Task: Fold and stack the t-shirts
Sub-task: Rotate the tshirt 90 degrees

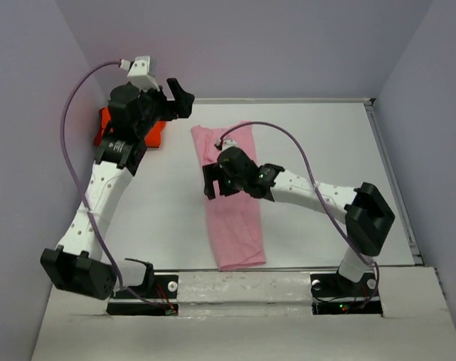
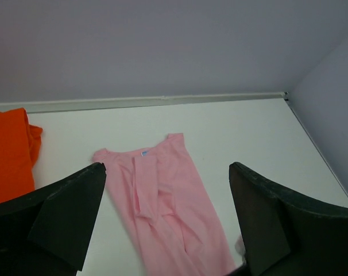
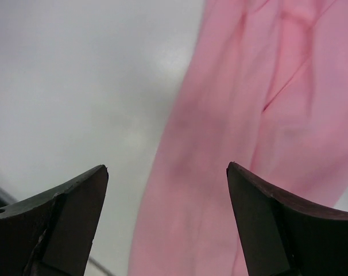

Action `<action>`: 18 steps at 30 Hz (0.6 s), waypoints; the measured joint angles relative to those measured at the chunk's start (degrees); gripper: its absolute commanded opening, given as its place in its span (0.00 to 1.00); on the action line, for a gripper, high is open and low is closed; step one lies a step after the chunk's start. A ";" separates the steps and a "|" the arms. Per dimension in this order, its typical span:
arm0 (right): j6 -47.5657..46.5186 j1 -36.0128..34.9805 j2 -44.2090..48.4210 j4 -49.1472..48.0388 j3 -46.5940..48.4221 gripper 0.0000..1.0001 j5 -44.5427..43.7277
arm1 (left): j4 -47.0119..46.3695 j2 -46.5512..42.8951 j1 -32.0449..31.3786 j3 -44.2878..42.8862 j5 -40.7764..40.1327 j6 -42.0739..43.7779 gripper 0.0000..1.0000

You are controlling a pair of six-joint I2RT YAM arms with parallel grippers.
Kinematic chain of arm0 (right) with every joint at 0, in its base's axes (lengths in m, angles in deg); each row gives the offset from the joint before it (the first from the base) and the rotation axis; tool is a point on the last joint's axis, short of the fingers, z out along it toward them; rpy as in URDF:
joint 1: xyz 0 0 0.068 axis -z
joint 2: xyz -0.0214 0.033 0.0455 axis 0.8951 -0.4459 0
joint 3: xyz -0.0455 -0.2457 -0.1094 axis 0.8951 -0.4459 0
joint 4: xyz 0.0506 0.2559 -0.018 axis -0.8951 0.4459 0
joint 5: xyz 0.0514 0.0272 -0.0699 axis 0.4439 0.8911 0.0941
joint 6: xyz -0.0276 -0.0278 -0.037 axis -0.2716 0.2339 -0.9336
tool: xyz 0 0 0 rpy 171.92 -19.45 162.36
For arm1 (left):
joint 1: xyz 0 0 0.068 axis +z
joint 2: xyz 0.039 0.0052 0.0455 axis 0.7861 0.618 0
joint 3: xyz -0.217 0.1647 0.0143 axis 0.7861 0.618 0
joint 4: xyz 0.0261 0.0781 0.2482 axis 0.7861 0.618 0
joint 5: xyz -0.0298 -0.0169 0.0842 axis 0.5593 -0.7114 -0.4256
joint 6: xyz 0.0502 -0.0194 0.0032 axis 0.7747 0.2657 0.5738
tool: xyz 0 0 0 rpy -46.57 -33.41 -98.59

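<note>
The pink t-shirt (image 1: 237,226) lies flat on the white tabletop (image 1: 326,143), about in the middle. It is folded lengthwise into a long narrow strip that runs from the far side towards the arms' bases. Its collar end, with a small label showing, points at the back wall, and a few creases run down its length.

The orange t-shirt (image 2: 10,152) sits in the far-left corner, close to the side wall and well apart from the pink one. It's a compact bundle, and from above the left arm covers most of it, so I can't make out how neatly it is folded.

The left claw (image 2: 167,165) is spread wide and pinching nothing. It hangs raised above the orange bundle, and its camera looks across the tabletop at the pink shirt's collar end.

The right claw (image 3: 167,167) is also spread wide with nothing between its fingers. It hangs low over the left edge of the pink strip, near its middle, with cloth under one finger and bare tabletop under the other. It doesn't touch the cloth.
</note>
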State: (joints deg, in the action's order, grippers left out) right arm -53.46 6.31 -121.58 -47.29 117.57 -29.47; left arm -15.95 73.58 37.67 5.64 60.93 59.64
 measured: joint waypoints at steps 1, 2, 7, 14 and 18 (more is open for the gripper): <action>-0.85 2.54 -1.86 0.09 2.01 0.89 0.59 | -0.59 -2.64 0.00 3.15 -0.59 0.11 0.99; -1.95 5.14 -4.00 -0.17 4.24 0.89 1.22 | -1.86 -4.96 -0.02 6.51 -1.09 0.26 0.99; -6.62 17.07 -19.54 0.02 21.66 0.89 3.85 | -3.96 -11.82 -0.55 21.20 -4.92 1.36 0.99; -12.90 22.38 -39.69 -0.13 45.27 0.89 8.98 | -5.97 -11.19 -1.36 26.53 -4.83 1.79 0.99; -14.91 23.04 -47.65 -0.33 51.23 0.89 13.49 | -6.67 -9.33 -0.33 26.53 -3.13 1.36 0.99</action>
State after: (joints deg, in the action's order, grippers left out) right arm -68.36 29.35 -169.23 -47.62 168.80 -15.99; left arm -22.62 64.25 37.35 32.18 57.80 60.99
